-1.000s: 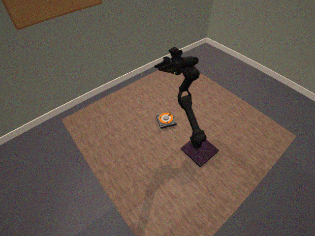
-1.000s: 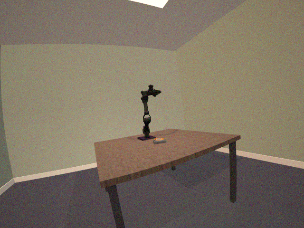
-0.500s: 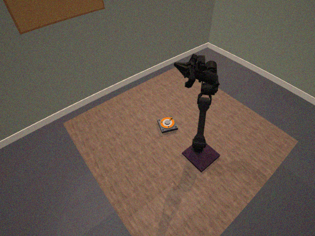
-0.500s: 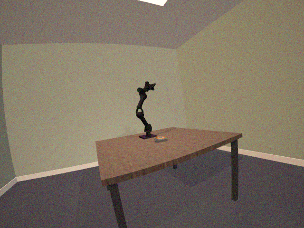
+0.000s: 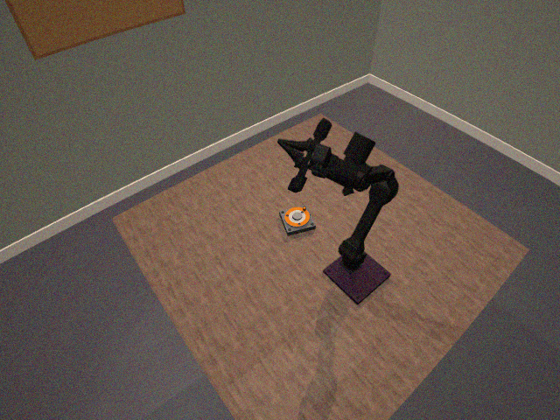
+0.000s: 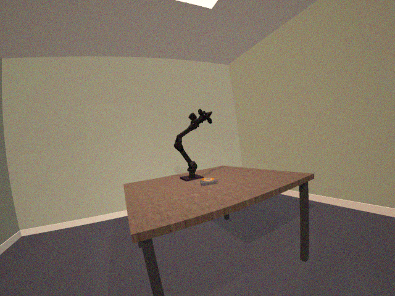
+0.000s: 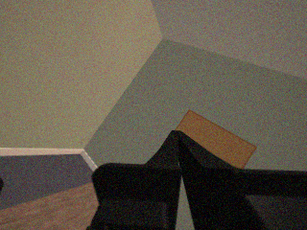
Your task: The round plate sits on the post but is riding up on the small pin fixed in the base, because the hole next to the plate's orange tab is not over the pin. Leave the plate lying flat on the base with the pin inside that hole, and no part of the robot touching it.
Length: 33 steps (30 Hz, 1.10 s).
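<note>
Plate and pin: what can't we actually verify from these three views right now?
- Pin and hole: too small and grainy in the top view to tell whether the plate lies flat on the base or where the orange tab sits against the pin.
- Exterior view: the fixture is a speck; any tilt is unreadable.
- Wrist view: aimed at walls; the shut claw fills the lower frame, fixture out of frame.

i stand in a bare test room: green walls (image 6: 95, 127), white skirting (image 6: 73, 221), one wooden desk (image 6: 191, 203).
</note>
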Each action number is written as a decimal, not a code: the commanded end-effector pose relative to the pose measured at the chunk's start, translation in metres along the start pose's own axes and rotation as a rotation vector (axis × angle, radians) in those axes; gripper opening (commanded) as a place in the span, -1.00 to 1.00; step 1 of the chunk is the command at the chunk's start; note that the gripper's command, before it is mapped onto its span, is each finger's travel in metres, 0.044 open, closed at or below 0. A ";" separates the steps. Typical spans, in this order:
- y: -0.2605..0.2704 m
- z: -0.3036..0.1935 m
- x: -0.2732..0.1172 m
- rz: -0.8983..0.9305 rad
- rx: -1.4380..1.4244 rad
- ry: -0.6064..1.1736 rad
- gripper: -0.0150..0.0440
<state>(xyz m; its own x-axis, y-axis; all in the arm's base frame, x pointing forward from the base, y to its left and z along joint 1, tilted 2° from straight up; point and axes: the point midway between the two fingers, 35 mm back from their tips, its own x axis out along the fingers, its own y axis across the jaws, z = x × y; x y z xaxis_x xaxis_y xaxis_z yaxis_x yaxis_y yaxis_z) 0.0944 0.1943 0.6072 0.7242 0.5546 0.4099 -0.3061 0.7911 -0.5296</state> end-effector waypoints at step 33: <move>0.038 -0.493 -0.018 0.235 0.182 1.514 -0.49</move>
<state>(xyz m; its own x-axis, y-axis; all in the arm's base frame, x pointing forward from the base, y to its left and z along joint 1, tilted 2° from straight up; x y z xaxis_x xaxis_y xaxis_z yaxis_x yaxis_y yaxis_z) 0.3748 0.1219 0.2457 0.6615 0.0325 -0.7492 -0.5292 0.7281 -0.4357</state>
